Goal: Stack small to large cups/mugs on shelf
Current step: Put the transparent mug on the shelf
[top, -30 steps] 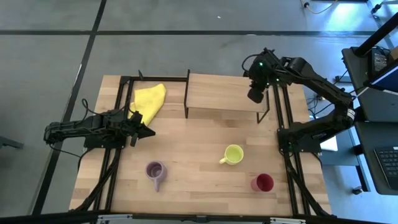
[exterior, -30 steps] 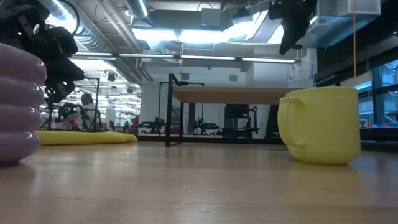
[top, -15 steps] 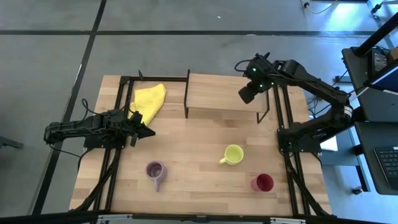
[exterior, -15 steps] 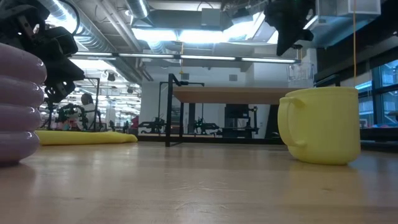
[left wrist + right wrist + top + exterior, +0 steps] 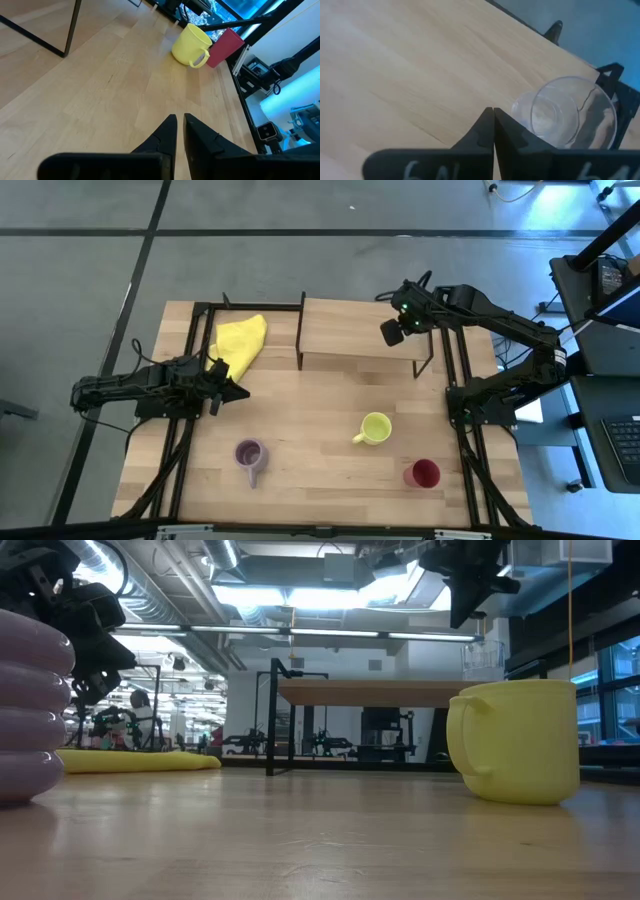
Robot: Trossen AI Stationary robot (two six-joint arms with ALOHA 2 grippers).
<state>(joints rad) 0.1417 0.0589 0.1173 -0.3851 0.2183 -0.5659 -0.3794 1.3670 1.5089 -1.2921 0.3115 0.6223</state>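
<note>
Cups: four are being seen. The clear glass (image 5: 571,113) is sitting on the shelf (image 5: 360,330), at the corner nearest the right arm. The yellow-green mug (image 5: 375,427), the purple mug (image 5: 249,454) and the red cup (image 5: 423,473) are all being left standing on the table (image 5: 310,410), well apart from one another.
Shelf: it is standing at the far middle of the table on thin black legs, and only the glass is being carried on its board.
Right gripper (image 5: 392,332): it is being held above the shelf's right end, just beside the glass. In the right wrist view its two fingers are being pressed together, with nothing between them.
Left gripper (image 5: 237,391): it is being kept low over the table's left side, near the yellow cloth (image 5: 240,343). Its fingers are being held nearly together, only a thin gap showing, and nothing is being gripped.
Yellow-green mug and red cup: in the left wrist view they are being seen side by side.
</note>
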